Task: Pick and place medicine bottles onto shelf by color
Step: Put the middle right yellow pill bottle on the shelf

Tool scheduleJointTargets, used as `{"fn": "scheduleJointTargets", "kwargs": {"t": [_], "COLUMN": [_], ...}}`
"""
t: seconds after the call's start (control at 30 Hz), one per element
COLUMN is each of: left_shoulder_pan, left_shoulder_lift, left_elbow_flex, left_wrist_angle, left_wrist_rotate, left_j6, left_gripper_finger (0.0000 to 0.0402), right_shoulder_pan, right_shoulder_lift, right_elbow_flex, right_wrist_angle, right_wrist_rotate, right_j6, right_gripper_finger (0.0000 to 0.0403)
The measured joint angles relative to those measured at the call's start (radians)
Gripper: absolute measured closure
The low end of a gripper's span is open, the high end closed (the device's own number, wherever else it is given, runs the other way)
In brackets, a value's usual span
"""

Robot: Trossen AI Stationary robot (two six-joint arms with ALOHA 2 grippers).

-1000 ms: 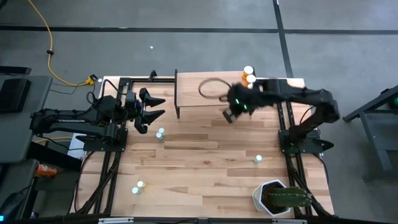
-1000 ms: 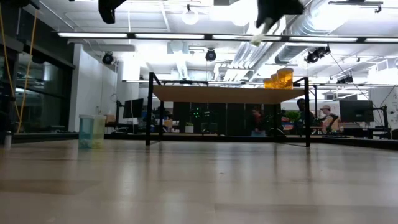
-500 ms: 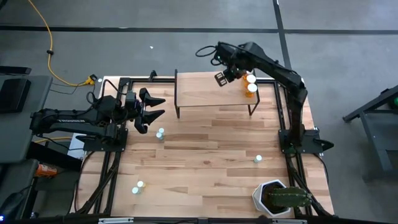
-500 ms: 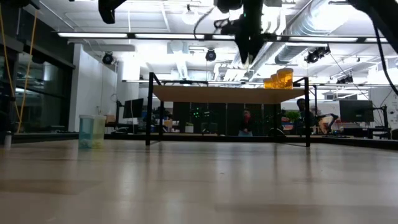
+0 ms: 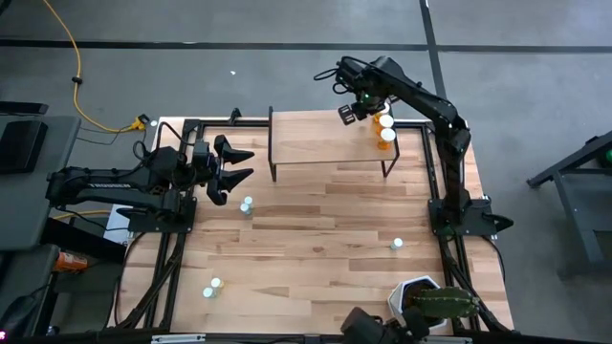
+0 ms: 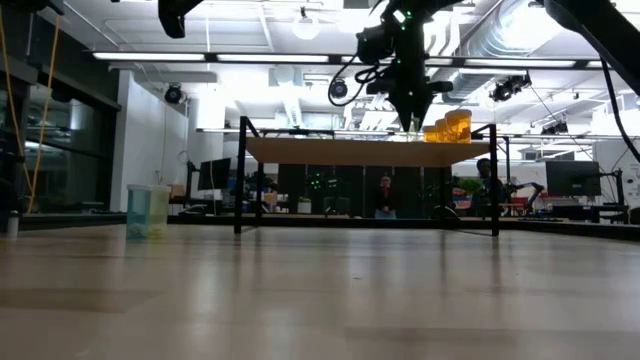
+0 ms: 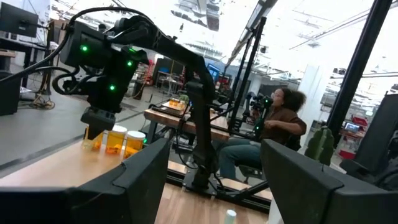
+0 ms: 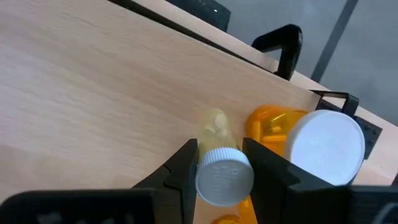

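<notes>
1. The right gripper was closed on a small pale yellow bottle with a round white cap, hanging just above the shelf.
2. Beside it stood three orange bottles; the placing step seemed nearly finished, and the next move would call for a gentle release.
3. Farther off, the left gripper waited open over the striped wooden desk, near the pale bottles.

plant pot: table's near right corner | yellow cable: floor | seated person: background
</notes>
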Motion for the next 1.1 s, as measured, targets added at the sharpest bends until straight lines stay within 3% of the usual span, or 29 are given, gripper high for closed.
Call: {"fn": "scheduleJointTargets", "kwargs": {"t": [0.13,0.57,1.1], "left_shoulder_pan": [0.000,0.000,0.000], "left_shoulder_lift": [0.000,0.000,0.000], "left_elbow_flex": [0.000,0.000,0.000], "left_wrist_angle": [0.000,0.000,0.000], "left_wrist_rotate": [0.000,0.000,0.000], "left_j6": [0.000,0.000,0.000], "left_gripper_finger": [0.0159,0.0159,0.0159], "right_shoulder_pan": [-0.012,-0.040,-0.055], "right_shoulder_lift": [0.000,0.006,0.026], "right_elbow_flex": [0.000,0.000,-0.001], "right_wrist_angle": [0.013,-0.003,0.020], "right_wrist_rotate": [-0.060,-0.074,-0.115], "right_j6": [0.028,0.181,0.187], "right_gripper_finger": [0.0304,0.0304,0.0304]}}
